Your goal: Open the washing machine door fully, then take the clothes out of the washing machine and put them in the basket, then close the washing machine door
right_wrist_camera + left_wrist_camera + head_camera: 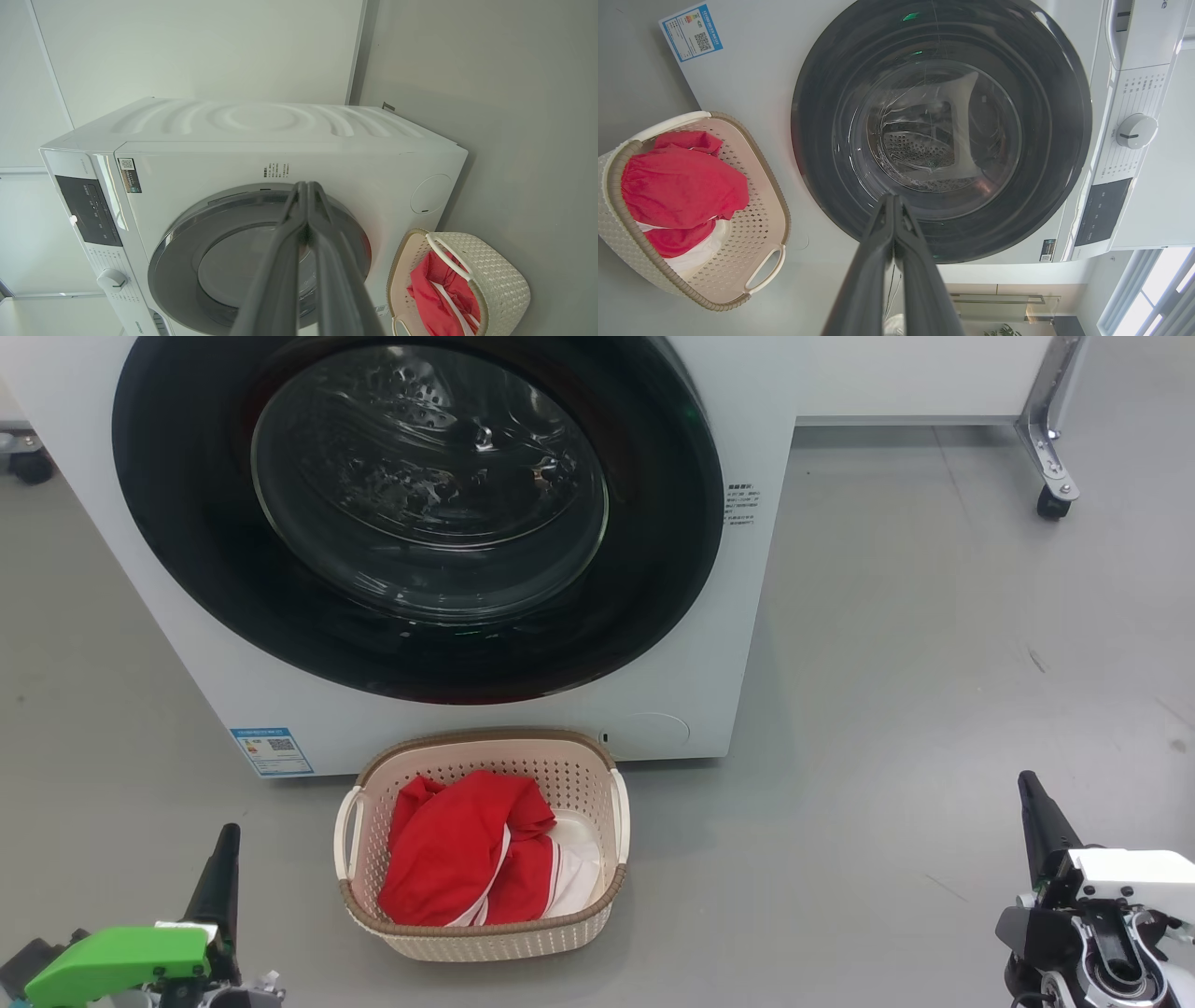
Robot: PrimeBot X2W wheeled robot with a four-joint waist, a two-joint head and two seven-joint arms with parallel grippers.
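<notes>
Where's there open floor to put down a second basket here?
Open grey floor lies right of the basket, between the washing machine and the right gripper; a narrower patch lies left, toward the left gripper. Directly below the door is crowded by the basket.

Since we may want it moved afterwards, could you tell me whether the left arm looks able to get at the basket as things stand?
Probably yes: the basket sits on bare floor close to the left tool, with nothing lying between them. The tool is shut, so it must open first.
</notes>
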